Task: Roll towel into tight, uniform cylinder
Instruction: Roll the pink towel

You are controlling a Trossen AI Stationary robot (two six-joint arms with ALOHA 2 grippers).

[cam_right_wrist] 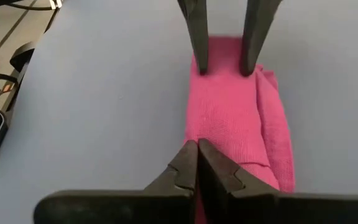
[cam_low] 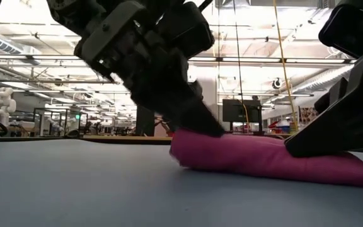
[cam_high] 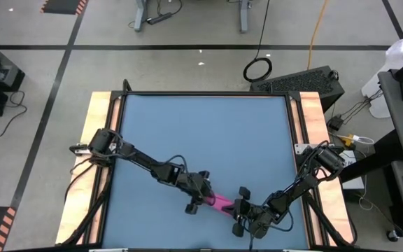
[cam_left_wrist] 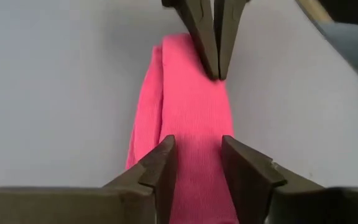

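The thin, magenta-pink cloth towel (cam_high: 220, 202) is seen as a short, flattened roll lying on the blue surface (cam_high: 201, 140) near its front edge, a little toward the front right corner. It is judged to be light, soft and limp, with a fine ribbed weave that should give the fingers some friction but no stiffness, so it can be expected to slump or unwind once pressure is taken off. Hold is best taken at the two ends of the roll, with the layers pinned from above rather than pinched at a loose edge, since a single layer would probably peel away. The left end effector (cam_left_wrist: 197, 162) is placed over one end, its fingers parted and straddling the top of the cloth without being seen to clamp it. The right end effector (cam_right_wrist: 197, 165) is set at the opposite end, its fingers pressed together with their tips resting on the fabric; no cloth is seen caught between them. The roll is not yet a tight, uniform cylinder: in the low view it is seen thicker at the end under the left arm and tapering toward the other end, and in the wrist views a looser fold is seen bulging along one long side. No white tag can be made out.
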